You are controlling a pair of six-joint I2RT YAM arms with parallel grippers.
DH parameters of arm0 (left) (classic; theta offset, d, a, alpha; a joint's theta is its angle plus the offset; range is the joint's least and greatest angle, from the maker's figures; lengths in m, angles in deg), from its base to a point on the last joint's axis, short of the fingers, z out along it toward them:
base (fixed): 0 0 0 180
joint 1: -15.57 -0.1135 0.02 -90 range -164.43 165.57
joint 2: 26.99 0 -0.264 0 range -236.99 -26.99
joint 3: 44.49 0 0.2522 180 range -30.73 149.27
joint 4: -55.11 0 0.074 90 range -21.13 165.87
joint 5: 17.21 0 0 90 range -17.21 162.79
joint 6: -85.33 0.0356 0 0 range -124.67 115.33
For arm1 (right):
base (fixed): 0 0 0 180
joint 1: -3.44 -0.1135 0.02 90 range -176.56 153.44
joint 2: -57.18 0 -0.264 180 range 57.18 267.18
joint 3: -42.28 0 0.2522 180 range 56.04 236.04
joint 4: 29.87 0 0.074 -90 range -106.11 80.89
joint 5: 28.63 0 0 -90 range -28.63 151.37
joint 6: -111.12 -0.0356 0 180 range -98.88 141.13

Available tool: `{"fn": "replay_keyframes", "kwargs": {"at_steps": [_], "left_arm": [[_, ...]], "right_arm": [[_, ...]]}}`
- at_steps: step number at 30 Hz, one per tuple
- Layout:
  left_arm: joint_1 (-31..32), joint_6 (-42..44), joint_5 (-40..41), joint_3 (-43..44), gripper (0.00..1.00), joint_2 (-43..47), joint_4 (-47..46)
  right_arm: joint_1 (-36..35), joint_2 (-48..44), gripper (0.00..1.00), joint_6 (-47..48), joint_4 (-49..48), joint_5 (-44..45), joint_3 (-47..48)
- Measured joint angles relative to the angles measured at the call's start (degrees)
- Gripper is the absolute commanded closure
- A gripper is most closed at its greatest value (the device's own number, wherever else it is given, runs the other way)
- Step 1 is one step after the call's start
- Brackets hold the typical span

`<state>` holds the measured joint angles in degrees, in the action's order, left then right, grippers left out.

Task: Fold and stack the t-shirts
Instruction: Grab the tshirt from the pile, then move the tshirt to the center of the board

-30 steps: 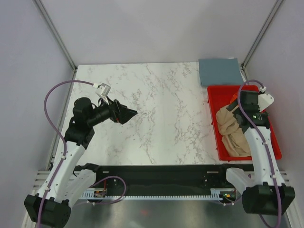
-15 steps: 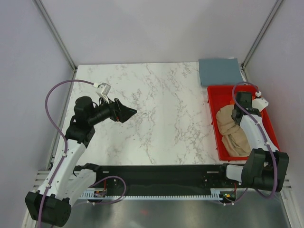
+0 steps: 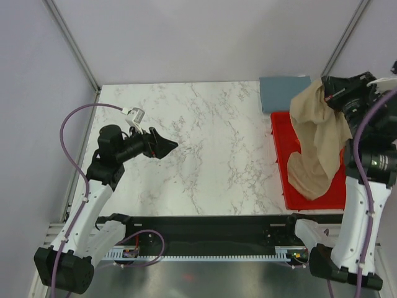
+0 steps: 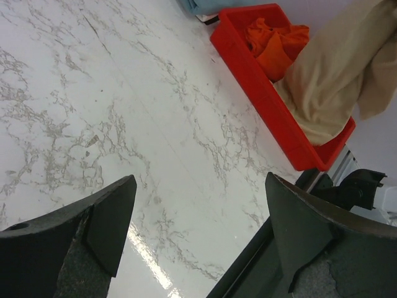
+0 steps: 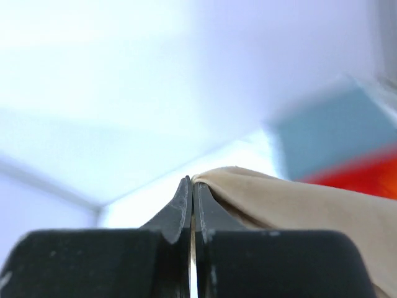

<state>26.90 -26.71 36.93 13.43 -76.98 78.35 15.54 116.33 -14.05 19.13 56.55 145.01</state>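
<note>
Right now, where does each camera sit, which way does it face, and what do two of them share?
Top external: above and behind the robot, looking down on the marble table; it shows the left gripper open and the right gripper holding up the tan t-shirt.
Left wrist: over the table, facing the red tray; its two spread fingers show.
Right wrist: raised, facing the back wall; its shut fingers pinch that t-shirt.
Shared: all three see the tan t-shirt.
</note>
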Motion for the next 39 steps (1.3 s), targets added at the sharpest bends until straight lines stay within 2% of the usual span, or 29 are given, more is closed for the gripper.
{"fn": "replay_keyframes", "kwargs": {"at_steps": [4,8,12,15,19,23,30,34,39], "left_arm": [[-1.0,0.0,3.7,0.0,0.07,0.8,1.3],[-3.1,0.0,10.1,0.0,0.05,3.1,2.7],[-3.9,0.0,12.4,0.0,0.05,3.3,3.0],[-4.4,0.0,13.0,0.0,0.04,2.1,4.0],[-5.0,-0.1,13.1,0.0,0.02,1.2,4.8],[-5.1,-0.1,13.3,0.0,0.0,1.2,4.9],[-5.7,-0.5,16.6,0.0,0.0,1.2,5.9],[-6.0,-0.9,19.2,0.0,0.0,0.9,7.1],[-6.8,-1.7,20.8,0.0,0.0,-0.1,8.2]], "right_arm": [[-0.2,-5.7,1.0,-12.3,-18.1,-21.7,2.2],[-0.3,-6.5,1.0,-21.0,-29.7,-33.0,-0.5],[-2.6,-6.6,1.0,-25.0,-34.9,-38.1,-11.5],[-7.9,-5.1,1.0,-24.7,-33.6,-37.8,-19.8],[-22.7,2.2,1.0,-18.4,-26.2,-31.8,-22.0],[-36.6,10.6,1.0,-11.6,-18.6,-22.9,-16.8],[-56.4,26.4,1.0,-4.7,-12.5,-10.1,1.5],[-62.2,31.9,1.0,-3.7,-12.3,-8.2,7.0],[-62.9,35.9,1.0,-4.3,-14.9,-10.5,9.9]]}}
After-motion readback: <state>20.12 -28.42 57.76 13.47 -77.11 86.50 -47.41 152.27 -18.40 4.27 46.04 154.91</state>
